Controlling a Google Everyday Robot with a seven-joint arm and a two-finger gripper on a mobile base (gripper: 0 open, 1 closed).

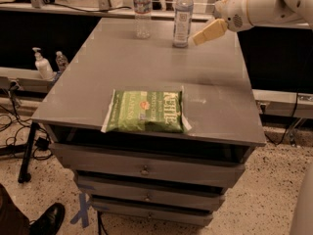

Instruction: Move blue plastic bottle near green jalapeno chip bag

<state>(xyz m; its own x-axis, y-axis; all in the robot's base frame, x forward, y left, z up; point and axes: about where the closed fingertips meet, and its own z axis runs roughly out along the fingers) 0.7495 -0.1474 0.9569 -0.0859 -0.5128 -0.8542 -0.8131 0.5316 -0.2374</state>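
Far back on the grey metal table (146, 62): tall translucent blue plastic bottle (182, 16), upright, long axis vertical, white cap up. Just right, near its base, tan two-finger gripper (197, 39); open or closed, cannot tell. Flat green jalapeno chip bag (146, 110) well apart, near front edge.

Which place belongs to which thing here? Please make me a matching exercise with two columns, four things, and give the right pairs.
Things:
1. blue plastic bottle
2. green jalapeno chip bag
3. claw
4. clear ribbed bottle

Places:
A. lying flat near the front edge of the table
B. standing at the back, on the picture's left of the other bottle
C. in the air above the back right of the table
D. standing at the back, between another bottle and the claw

Pairs: 1-D, 2-A, 3-C, 4-B
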